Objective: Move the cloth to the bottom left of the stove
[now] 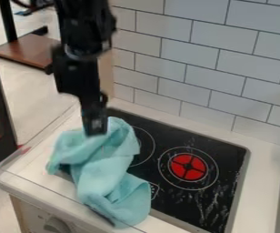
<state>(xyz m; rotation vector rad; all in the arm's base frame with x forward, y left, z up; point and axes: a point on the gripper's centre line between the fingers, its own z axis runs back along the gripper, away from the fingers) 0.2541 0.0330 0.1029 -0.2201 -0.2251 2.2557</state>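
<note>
Pincer [95,127] pointing down at about nine o'clock in the view, it seems to touch the top of the crumpled teal cloth [109,177], though whether it is spread, pressed together or pinching the cloth I cannot tell. The cloth lies bunched over the black stove [167,136] from about seven to ten o'clock, spilling onto the white table [30,177]. At three o'clock from the cloth is a red burner [188,167]; at seven, a knob [57,225].
</note>
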